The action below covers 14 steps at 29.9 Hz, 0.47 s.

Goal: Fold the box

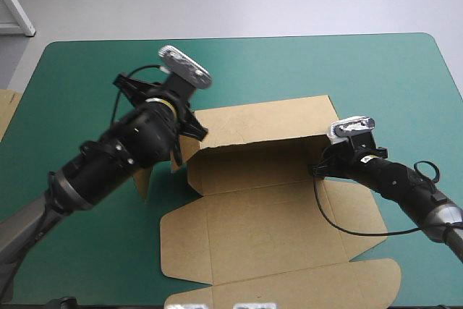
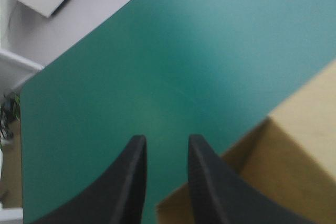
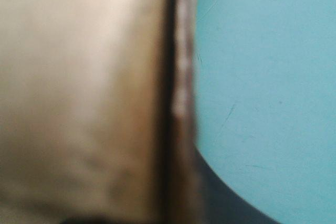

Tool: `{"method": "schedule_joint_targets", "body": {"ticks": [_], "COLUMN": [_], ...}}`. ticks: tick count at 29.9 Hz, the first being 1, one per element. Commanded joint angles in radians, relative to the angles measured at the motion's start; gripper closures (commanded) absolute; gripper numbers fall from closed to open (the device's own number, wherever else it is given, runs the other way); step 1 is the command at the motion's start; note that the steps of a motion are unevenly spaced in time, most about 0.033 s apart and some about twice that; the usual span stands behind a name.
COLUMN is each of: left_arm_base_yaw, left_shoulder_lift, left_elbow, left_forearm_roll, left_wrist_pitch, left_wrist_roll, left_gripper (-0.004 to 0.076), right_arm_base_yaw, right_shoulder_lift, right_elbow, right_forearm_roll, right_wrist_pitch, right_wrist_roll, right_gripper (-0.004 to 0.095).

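Matt board box (image 1: 275, 215), smooth teal-green cover (image 1: 289, 70)

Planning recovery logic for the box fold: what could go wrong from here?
1. The left end effector is open, the raised wall of the box beside it, not between its fingers. Only the right end effector pinches that wall, so it may twist or drop back.
2. The left arm hangs over a side flap and could crush it.

Counter (image 1: 304, 63): teal-green cover, far corners rounded, surface smooth and matte. Right wrist view shows a few fine scratches in the cover. Spare board (image 1: 6, 110): brown sliver just beyond the counter's left edge, cut off by the high view's border, flat, extent not visible.
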<state>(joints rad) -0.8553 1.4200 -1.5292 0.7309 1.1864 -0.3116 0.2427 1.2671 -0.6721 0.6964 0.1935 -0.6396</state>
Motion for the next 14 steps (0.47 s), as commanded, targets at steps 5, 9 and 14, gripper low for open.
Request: {"method": "schedule_joint_targets", "body": {"ticks": [5,9,14], "left_arm_base_yaw": [0.425,0.612,0.758], "left_shoulder_lift": [-0.068,-0.066,-0.068], "left_elbow": [-0.033,-0.025,-0.011], "left_forearm_roll": [-0.256,-0.333,-0.426], "left_wrist_pitch": [-0.141,-0.178,-0.166], "left_wrist_roll": [0.091,0.106,0.151], "left_gripper": [0.052,0.052,0.052], "right_arm_base_yaw": [0.001,0.001,0.001], "right_shoulder_lift": [-0.021,-0.021,-0.021], "right_elbow": [-0.03,-0.034,-0.111], "right_forearm_roll": [0.028,0.028,0.022], "right_wrist_pitch": [-0.022,0.001,0.118], "right_wrist_roll": [0.014,0.014,0.027], "right_gripper": [0.0928,0.0928,0.0927]}}
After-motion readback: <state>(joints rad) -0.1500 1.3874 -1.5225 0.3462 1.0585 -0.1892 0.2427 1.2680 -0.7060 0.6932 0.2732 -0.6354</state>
